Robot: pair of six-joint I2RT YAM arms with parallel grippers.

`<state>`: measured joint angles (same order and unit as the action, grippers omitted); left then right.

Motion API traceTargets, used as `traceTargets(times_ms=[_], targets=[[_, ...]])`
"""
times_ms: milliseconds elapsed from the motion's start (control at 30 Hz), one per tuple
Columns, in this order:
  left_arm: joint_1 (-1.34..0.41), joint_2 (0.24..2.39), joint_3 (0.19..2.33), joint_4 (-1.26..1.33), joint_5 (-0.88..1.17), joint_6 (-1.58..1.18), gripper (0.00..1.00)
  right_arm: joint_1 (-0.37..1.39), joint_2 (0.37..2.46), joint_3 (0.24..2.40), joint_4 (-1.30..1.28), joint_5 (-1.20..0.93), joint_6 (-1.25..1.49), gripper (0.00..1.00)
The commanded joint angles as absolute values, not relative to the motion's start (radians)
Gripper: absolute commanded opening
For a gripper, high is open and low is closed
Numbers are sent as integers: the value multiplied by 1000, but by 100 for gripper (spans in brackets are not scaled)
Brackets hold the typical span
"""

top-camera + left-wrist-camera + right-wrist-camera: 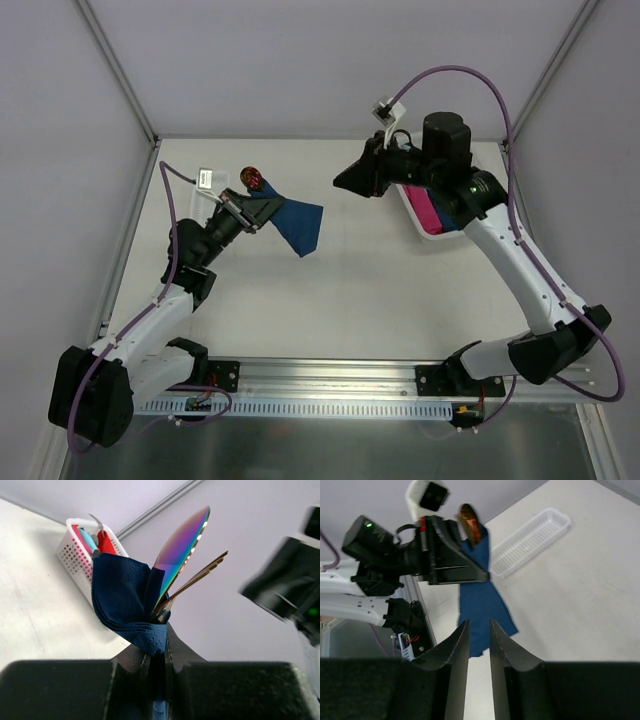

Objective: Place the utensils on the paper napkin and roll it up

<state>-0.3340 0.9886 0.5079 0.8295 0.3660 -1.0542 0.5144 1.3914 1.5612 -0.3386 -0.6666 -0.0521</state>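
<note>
My left gripper (247,212) is shut on the dark navy paper napkin (297,226) and holds it above the table, with the loose end hanging toward the right. In the left wrist view the napkin (120,597) is bunched around the utensils (182,545), whose shiny rainbow-copper heads stick out past the gripper (159,630). A utensil head (252,178) shows behind the left gripper. My right gripper (342,182) is empty, its jaws a narrow gap apart, and hovers to the right of the napkin. In the right wrist view the gripper (479,622) faces the hanging napkin (481,605).
A white basket (418,226) holding pink, red and blue plastic items stands at the back right under my right arm; it also shows in the left wrist view (70,555). A narrow empty white tray (530,540) lies beyond my left gripper.
</note>
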Motion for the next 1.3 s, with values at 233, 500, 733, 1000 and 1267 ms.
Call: traceTargets(times_ms=[233,500,733,1000,1267], targets=[[-333,973,548,913,376,-1071,0,727,1437,1536,-428,-545,-192,48],[-344,996,569,937,416,-1071,0,749,1489,1516,-379,-534,-196,61],[-348,994,587,931,436,-1068,0,750,1529,1525,-367,-546,-190,72],[-348,1003,586,939,442,-1069,0,749,1555,1529,-327,-650,-129,69],[-348,994,591,919,440,-1055,0,749,1560,1537,-325,-603,-129,73]])
